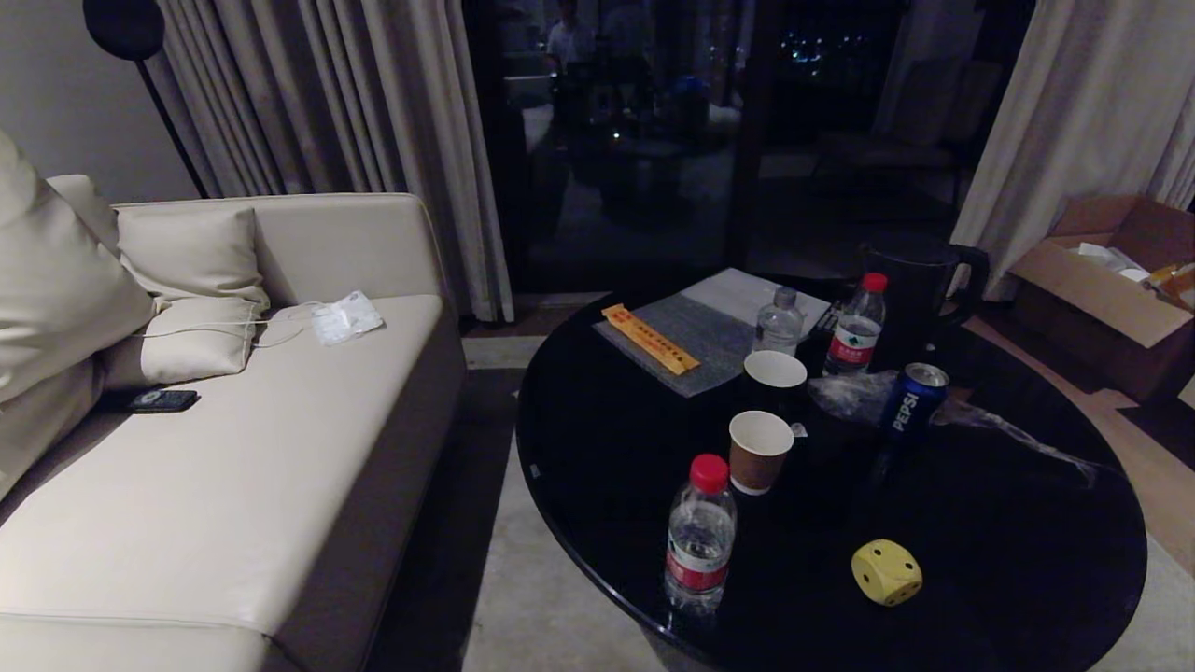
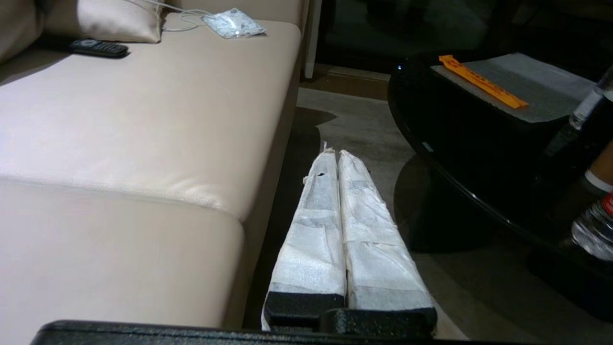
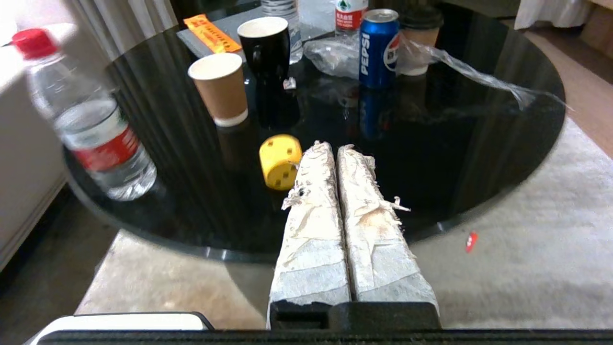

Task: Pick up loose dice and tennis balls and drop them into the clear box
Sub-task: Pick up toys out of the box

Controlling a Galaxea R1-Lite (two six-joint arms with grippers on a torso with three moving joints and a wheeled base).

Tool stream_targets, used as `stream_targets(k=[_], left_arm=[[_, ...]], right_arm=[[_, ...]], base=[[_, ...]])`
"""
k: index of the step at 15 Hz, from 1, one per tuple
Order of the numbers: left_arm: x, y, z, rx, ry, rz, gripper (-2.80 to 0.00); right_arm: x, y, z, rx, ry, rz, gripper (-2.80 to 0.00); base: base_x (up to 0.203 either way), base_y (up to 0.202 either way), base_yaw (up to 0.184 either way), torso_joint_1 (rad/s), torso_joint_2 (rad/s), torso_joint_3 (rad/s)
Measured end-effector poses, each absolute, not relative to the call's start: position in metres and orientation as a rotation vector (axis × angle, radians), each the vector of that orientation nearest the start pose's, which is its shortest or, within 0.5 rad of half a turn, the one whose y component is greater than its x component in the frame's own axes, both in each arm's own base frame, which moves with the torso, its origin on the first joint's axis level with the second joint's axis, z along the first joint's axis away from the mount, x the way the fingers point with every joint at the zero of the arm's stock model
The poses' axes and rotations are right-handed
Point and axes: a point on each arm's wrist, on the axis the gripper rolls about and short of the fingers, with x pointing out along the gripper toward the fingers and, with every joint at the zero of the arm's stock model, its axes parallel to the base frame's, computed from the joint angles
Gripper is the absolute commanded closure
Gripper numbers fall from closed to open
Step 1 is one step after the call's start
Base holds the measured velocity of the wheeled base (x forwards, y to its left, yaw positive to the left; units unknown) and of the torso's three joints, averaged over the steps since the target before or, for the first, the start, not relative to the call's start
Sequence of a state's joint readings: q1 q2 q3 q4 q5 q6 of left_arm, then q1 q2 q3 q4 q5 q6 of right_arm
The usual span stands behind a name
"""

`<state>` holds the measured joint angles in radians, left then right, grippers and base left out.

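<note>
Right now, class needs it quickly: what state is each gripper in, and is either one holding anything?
Left gripper: closed, holding nothing, short of the gap between sofa and table.
Right gripper: closed, holding nothing, short of the yellow die.

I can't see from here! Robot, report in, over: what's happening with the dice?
Both grippers, left gripper and right gripper, shut, empty. Yellow die loose on black table. Water bottle and paper cup stand nearby.
</note>
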<state>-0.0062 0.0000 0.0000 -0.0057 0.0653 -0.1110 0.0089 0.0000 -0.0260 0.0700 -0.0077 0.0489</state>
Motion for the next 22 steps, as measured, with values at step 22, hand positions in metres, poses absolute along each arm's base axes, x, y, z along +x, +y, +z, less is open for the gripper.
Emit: stream_targets(k=[22], left_arm=[[-0.023, 0.002, 0.076, -0.114, -0.008, 0.058, 0.0]], right_arm=[[0.131, 0.021, 0.176, 0.104, 0.617, 0.155, 0.0]], base=[[0.009, 0.0, 0.0, 0.0, 0.0, 0.0]])
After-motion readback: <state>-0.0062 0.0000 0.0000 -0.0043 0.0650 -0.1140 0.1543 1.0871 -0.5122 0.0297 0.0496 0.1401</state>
